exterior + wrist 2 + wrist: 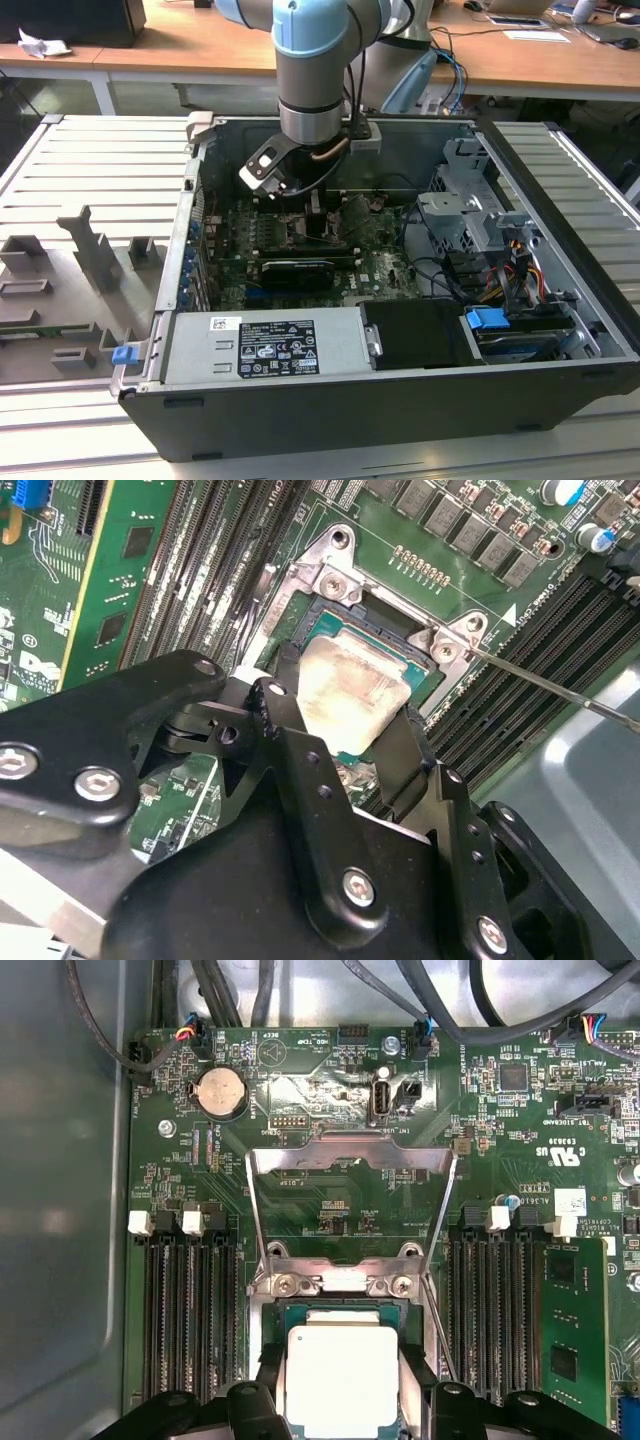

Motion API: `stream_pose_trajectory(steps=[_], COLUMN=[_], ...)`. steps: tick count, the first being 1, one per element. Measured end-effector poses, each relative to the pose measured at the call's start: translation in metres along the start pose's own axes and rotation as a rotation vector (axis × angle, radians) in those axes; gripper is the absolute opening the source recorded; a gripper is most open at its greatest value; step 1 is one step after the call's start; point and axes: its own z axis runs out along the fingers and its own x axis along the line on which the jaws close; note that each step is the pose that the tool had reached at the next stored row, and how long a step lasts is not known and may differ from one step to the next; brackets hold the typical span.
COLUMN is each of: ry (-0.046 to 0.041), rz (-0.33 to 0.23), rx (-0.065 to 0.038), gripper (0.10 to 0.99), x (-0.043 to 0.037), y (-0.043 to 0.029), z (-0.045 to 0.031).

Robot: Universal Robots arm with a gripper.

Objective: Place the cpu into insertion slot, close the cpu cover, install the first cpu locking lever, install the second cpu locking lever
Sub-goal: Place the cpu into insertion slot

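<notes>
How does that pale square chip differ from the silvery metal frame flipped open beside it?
The cpu is a solid pale plate; the cpu cover is a hollow frame with green board showing through its middle. The cpu sits over the insertion slot, gripped by the tool; the cpu cover is swung open, away from the slot. Both are squarish and metallic.

The arm (312, 105) is a thick grey metal tube with a pale blue cap (312, 28) on its joint. At its wrist sits a small black-and-white block (266, 166), and a copper-coloured cable (328, 152) curls beside it. The hand (350, 695) is matt black, built of flat angular links with two narrow fingers (300, 755), fastened by round silver screws (97, 783). Behind the links its casing is smooth, rounded and equally black.
</notes>
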Motion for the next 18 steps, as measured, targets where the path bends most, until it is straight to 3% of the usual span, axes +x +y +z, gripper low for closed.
stream_pose_trajectory(steps=[6,12,14,15,18], ry=[0.001,0.0008,0.0011,0.0008,0.0008], rz=[-0.012,-0.009,-0.009,-0.009,-0.011], rx=[0.0,0.0,0.0,0.0,0.0], gripper=[0.537,0.537,0.549,0.612,0.612], x=[-0.0005,-0.0005,-0.0004,-0.0005,-0.0007], y=[-0.0023,0.001,0.0011,0.0009,0.0005], z=[-0.0001,0.0002,0.0004,0.0002,0.0002])
